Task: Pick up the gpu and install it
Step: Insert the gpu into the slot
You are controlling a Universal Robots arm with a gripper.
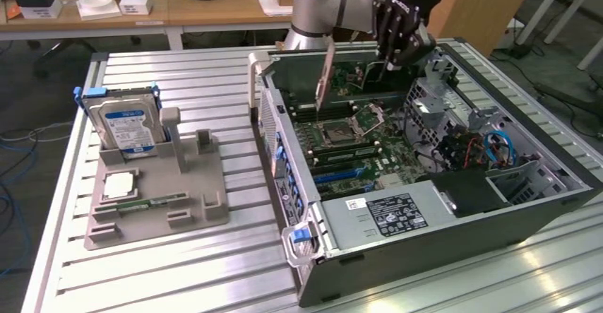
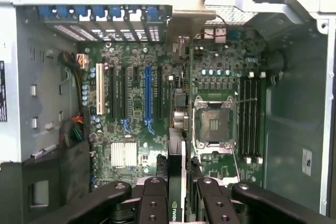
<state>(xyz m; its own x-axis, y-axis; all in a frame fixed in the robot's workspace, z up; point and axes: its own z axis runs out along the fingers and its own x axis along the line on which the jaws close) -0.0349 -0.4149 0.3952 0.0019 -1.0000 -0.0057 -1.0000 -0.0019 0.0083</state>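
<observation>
My gripper (image 1: 391, 57) is shut on the gpu (image 1: 324, 80), a thin dark card held on edge above the open computer case (image 1: 282, 136). The card's silvery end bracket hangs toward the case's rear wall, over the motherboard (image 1: 354, 140). In the wrist view the gpu (image 2: 176, 156) runs edge-on between my black fingers (image 2: 154, 199), with its bracket reaching the rear slot openings. It hovers between the blue expansion slot (image 2: 147, 93) and the processor socket (image 2: 212, 124), apart from the board.
A grey fixture (image 1: 155, 193) on the exterior view's left holds a silver hard drive (image 1: 127, 126), a processor chip (image 1: 121, 184) and a green memory stick (image 1: 149, 203). The power supply (image 1: 396, 217) and cables (image 1: 490, 147) fill the case's near end. Desks stand behind.
</observation>
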